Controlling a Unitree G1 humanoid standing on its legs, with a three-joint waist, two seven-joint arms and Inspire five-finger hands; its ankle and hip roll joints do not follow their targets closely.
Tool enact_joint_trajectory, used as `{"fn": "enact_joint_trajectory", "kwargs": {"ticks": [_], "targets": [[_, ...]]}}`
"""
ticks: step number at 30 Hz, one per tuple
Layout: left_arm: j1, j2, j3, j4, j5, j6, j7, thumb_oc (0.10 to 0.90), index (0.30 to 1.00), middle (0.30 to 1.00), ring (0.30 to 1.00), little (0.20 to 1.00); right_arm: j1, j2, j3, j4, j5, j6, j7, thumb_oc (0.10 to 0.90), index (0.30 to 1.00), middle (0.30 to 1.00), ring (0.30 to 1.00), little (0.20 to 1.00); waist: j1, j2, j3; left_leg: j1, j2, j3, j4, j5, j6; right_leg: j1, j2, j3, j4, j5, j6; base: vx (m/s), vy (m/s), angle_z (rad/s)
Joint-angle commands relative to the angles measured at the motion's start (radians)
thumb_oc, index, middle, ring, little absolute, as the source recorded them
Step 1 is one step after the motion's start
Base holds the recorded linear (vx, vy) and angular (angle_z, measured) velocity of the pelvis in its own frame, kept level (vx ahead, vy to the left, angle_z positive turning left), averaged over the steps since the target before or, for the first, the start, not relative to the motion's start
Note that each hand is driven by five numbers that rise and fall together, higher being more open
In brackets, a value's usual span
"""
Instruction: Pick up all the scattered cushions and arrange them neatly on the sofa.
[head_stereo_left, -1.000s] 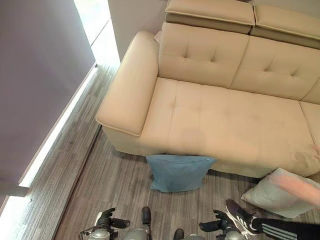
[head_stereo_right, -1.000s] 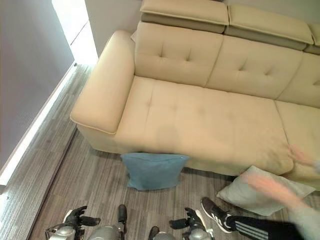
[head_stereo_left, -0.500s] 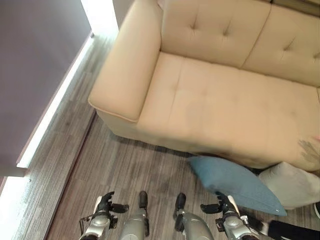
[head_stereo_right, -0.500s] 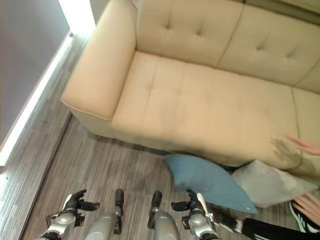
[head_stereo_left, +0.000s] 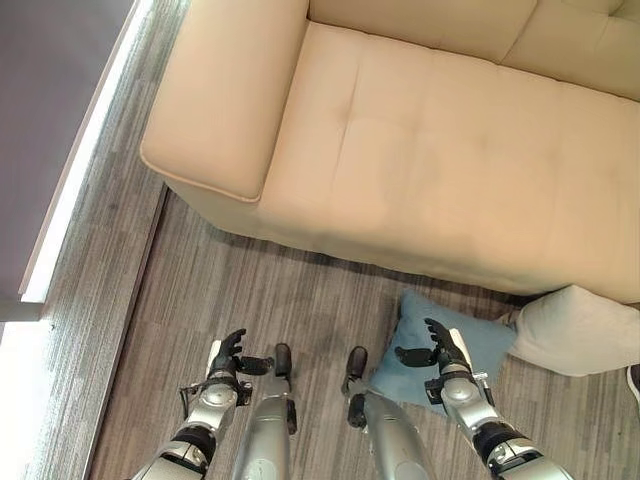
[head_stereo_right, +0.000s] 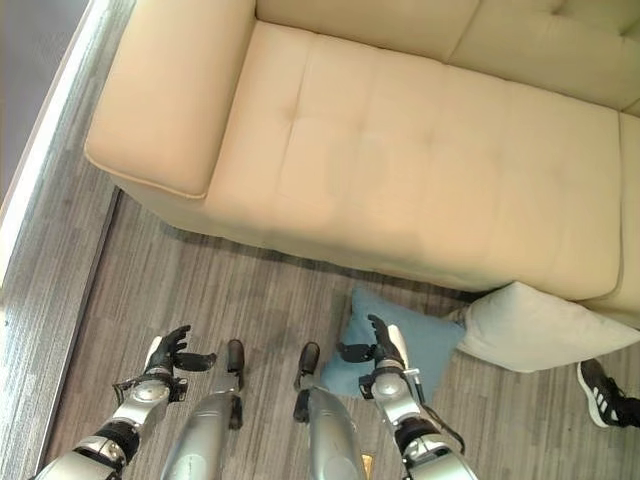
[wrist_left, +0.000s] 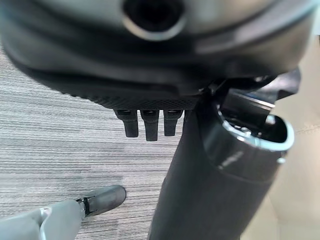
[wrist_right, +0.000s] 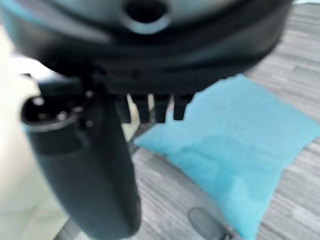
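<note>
A blue cushion (head_stereo_left: 478, 338) lies flat on the wood floor just in front of the beige sofa (head_stereo_left: 450, 150); it also shows past my right hand's fingers (wrist_right: 156, 106) as the blue cushion (wrist_right: 240, 150). A pale grey cushion (head_stereo_right: 540, 325) leans against the sofa's front, touching the blue one's right side. My right hand (head_stereo_left: 445, 362) hovers open over the blue cushion's near left part, holding nothing. My left hand (head_stereo_left: 222, 372) hangs open over bare floor to the left, fingers (wrist_left: 145, 125) relaxed.
The sofa's wide armrest (head_stereo_left: 220, 90) juts out at the left. A lit strip (head_stereo_left: 70, 200) runs along the wall's base at the far left. A person's dark shoe (head_stereo_right: 605, 395) stands on the floor at the far right.
The camera has tilted down toward the floor. The blue cushion went from leaning on the sofa's front to lying flat further right beside the pale cushion. The person's hands have left the view.
</note>
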Motion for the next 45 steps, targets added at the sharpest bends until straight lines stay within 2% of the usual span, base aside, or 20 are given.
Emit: {"fn": "enact_joint_trajectory", "kwargs": {"ticks": [1,12,20,22,23,24,26,29,30,33,37,41,45], "targets": [[0.045,-0.009,-0.005,-0.008,-0.007,-0.034,0.027,0.800,0.900,0.900,0.900,0.900,0.056,-0.017,0.014,0.004,0.013,-0.031,-0.032,0.800,0.900,0.900,0.900,0.900,-0.003,-0.010,-0.072,-0.011,-0.037,-0.002,0.048,-0.119,0.010,0.051,-0.020,0.031,-0.026,-0.089,0.051,0.00,0.000,0.00],[0.090,-0.019,0.003,0.070,0.042,-0.005,-0.008,0.800,0.900,0.900,0.900,0.900,0.113,-0.008,0.004,0.102,-0.004,-0.018,-0.010,0.800,0.900,0.900,0.900,0.900,-0.019,-0.006,-0.100,0.092,-0.032,0.012,-0.018,-0.095,-0.006,0.161,0.018,0.050,-0.117,-0.079,0.050,0.01,-0.032,-0.03],[0.119,-0.032,0.001,0.088,0.057,0.003,-0.031,0.800,0.900,0.900,0.900,0.900,0.153,-0.005,-0.015,0.150,0.002,-0.012,0.007,0.800,0.900,0.900,0.900,0.900,-0.035,-0.005,-0.122,0.109,-0.032,0.005,0.020,-0.094,-0.016,0.225,0.041,0.063,-0.164,-0.085,0.034,-0.04,-0.064,0.03],[0.122,-0.038,-0.003,0.091,0.063,0.004,-0.039,0.800,0.900,0.900,0.900,0.900,0.161,-0.007,-0.019,0.153,0.002,-0.010,0.013,0.800,0.900,0.900,0.900,0.900,-0.035,-0.011,-0.116,0.112,-0.047,-0.003,0.087,-0.135,-0.018,0.227,0.034,0.067,-0.156,-0.082,0.029,-0.10,-0.014,0.07],[0.122,-0.038,-0.003,0.091,0.063,0.004,-0.039,0.800,0.900,0.900,0.900,0.900,0.161,-0.006,-0.019,0.153,0.002,-0.010,0.013,0.800,0.900,0.900,0.900,0.900,-0.037,-0.012,-0.119,0.108,-0.048,-0.004,0.086,-0.132,-0.018,0.224,0.033,0.066,-0.156,-0.081,0.030,-0.12,0.024,0.09],[0.123,-0.047,-0.006,0.098,0.070,0.006,-0.046,0.800,0.900,0.900,0.900,0.900,0.162,-0.009,-0.021,0.159,-0.002,-0.008,0.018,0.800,0.900,0.900,0.900,0.900,-0.038,-0.022,-0.118,0.122,-0.074,-0.020,0.173,-0.198,-0.009,0.229,0.019,0.072,-0.153,-0.078,0.026,-0.11,0.045,0.12],[0.129,-0.054,-0.005,0.107,0.074,0.009,-0.052,0.800,0.900,0.900,0.900,0.900,0.164,-0.005,-0.026,0.163,-0.003,-0.008,0.024,0.800,0.900,0.900,0.900,0.900,-0.042,-0.020,-0.130,0.152,-0.091,-0.037,0.219,-0.217,-0.006,0.231,0.019,0.078,-0.149,-0.071,0.025,-0.09,0.077,0.08],[0.134,-0.062,-0.005,0.117,0.074,0.008,-0.058,0.800,0.900,0.900,0.900,0.900,0.166,-0.003,-0.032,0.168,-0.002,-0.006,0.033,0.800,0.900,0.900,0.900,0.900,-0.058,-0.009,-0.152,0.207,-0.097,-0.043,0.181,-0.246,-0.001,0.215,0.021,0.083,-0.149,-0.059,0.033,-0.06,0.119,-0.16],[0.140,-0.066,-0.009,0.113,0.081,0.011,-0.060,0.800,0.900,0.900,0.900,0.900,0.170,-0.001,-0.036,0.167,-0.010,0.001,0.036,0.800,0.900,0.900,0.900,0.900,-0.073,0.005,-0.164,0.246,-0.106,-0.039,0.099,-0.265,0.017,0.188,0.018,0.088,-0.147,-0.035,0.052,-0.12,0.162,-0.03],[0.134,-0.058,-0.013,0.115,0.101,0.010,-0.059,0.800,0.900,0.900,0.900,0.900,0.161,0.003,-0.036,0.163,-0.018,0.006,0.036,0.800,0.900,0.900,0.900,0.900,-0.084,0.003,-0.160,0.245,-0.128,-0.041,0.046,-0.255,0.036,0.129,-0.004,0.094,-0.146,0.026,0.088,-0.19,0.165,0.10],[0.129,-0.039,-0.003,0.119,0.115,0.010,-0.051,0.800,0.900,0.900,0.900,0.900,0.154,0.012,-0.017,0.156,-0.035,0.018,0.041,0.800,0.900,0.900,0.900,0.900,-0.065,-0.010,-0.137,0.217,-0.132,-0.025,0.037,-0.235,0.048,0.091,-0.026,0.072,-0.150,0.046,0.109,-0.22,0.063,-0.15],[0.150,-0.027,0.015,0.145,0.131,0.015,-0.046,0.800,0.900,0.900,0.900,0.900,0.153,0.014,-0.015,0.160,-0.044,0.020,0.043,0.800,0.900,0.900,0.900,0.900,-0.036,0.001,-0.119,0.200,-0.098,0.013,0.029,-0.208,0.056,0.102,-0.052,0.021,-0.058,-0.012,0.103,-0.20,-0.001,-0.49],[0.176,-0.023,0.028,0.157,0.142,0.022,-0.046,0.800,0.900,0.900,0.900,0.900,0.168,0.015,-0.015,0.178,-0.048,0.022,0.049,0.800,0.900,0.900,0.900,0.900,-0.012,0.018,-0.153,0.194,-0.063,0.033,-0.010,-0.169,0.063,0.165,-0.056,0.053,0.040,-0.075,0.093,-0.12,-0.060,-0.40]]}}
